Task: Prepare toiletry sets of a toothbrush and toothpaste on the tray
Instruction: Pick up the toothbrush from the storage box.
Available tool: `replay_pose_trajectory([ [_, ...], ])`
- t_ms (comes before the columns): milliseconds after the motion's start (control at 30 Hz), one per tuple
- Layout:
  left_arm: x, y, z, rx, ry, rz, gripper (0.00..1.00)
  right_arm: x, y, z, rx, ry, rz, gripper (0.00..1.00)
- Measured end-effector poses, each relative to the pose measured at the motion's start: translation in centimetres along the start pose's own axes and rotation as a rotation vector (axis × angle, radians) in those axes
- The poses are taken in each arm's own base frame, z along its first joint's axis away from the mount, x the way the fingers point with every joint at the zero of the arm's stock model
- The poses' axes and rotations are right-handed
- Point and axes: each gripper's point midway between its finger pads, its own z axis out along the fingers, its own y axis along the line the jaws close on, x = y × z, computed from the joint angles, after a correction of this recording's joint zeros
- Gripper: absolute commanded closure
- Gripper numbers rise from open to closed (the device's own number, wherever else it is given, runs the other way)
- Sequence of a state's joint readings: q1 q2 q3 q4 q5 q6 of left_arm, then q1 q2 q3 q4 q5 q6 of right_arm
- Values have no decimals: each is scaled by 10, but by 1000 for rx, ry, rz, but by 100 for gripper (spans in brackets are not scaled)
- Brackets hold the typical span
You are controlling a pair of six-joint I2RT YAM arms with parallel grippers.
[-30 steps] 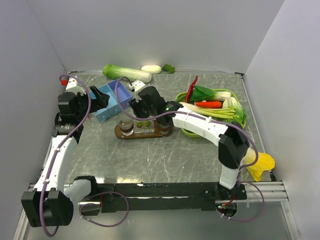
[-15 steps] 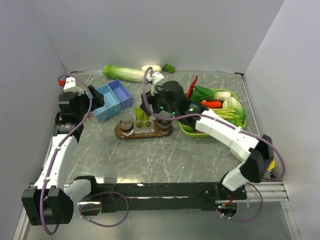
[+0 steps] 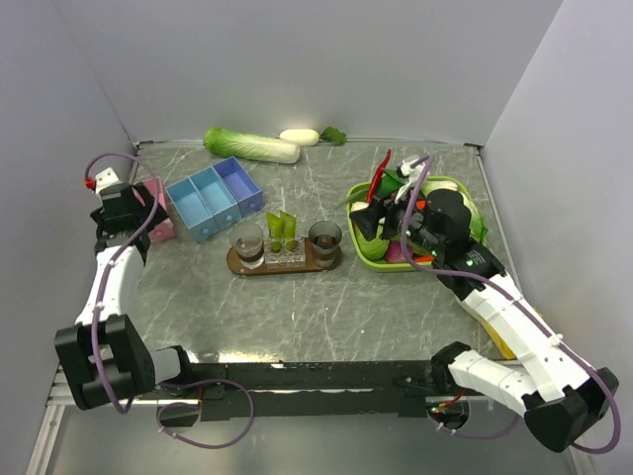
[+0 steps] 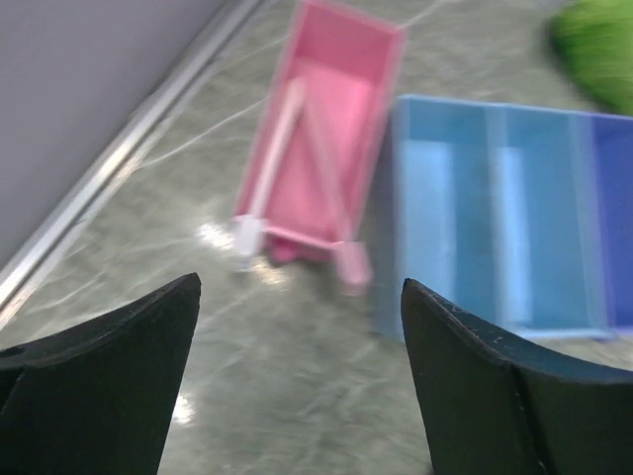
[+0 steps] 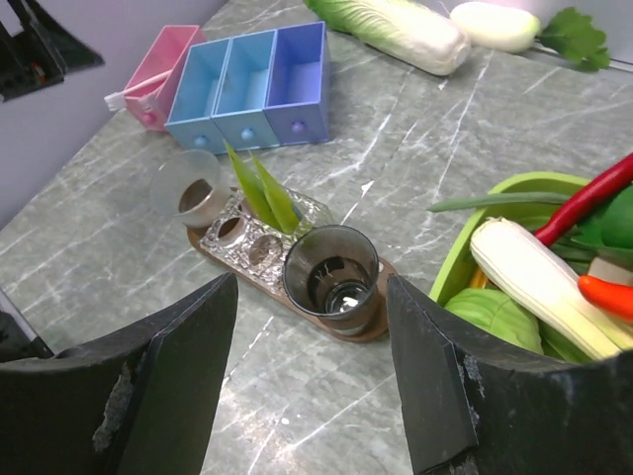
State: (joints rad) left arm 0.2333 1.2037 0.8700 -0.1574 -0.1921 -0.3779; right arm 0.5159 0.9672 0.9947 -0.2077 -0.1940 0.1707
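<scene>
The dark wooden tray (image 3: 287, 266) lies mid-table with a dark tumbler (image 3: 324, 237) at its right end and another (image 3: 247, 240) at its left. Two light-green toothpaste tubes (image 3: 280, 229) stand in a foil holder between them; they also show in the right wrist view (image 5: 263, 188). A white and a pink toothbrush lie in a pink box (image 4: 326, 109). My left gripper (image 4: 297, 376) is open and empty, just short of that box. My right gripper (image 5: 312, 366) is open and empty, above and to the right of the tray (image 5: 368, 330).
A blue compartment box (image 3: 213, 198) stands next to the pink box (image 3: 158, 216). A lime-green basket (image 3: 368, 259) of vegetables sits under my right arm. A cabbage (image 3: 252, 145) and a white vegetable (image 3: 299, 137) lie by the back wall.
My right arm has pulled back from the tray to the right, over the basket. My left gripper has drawn back left toward the pink box. The toothpaste tubes now stand uncovered.
</scene>
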Motion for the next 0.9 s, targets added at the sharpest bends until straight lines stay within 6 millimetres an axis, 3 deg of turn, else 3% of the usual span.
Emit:
replay_pose_trajectory([
  [133, 19, 30, 14, -103, 73, 19, 15, 6, -5, -1, -1, 5, 6, 31],
  [433, 45, 52, 48, -159, 204, 57, 32, 22, -4, 1, -29, 34, 24, 31],
  [667, 49, 50, 57, -136, 235, 66, 41, 20, -1, 2, -47, 26, 35, 31],
  [900, 52, 42, 71, -96, 265, 73, 57, 17, 1, 2, -61, 16, 39, 31],
])
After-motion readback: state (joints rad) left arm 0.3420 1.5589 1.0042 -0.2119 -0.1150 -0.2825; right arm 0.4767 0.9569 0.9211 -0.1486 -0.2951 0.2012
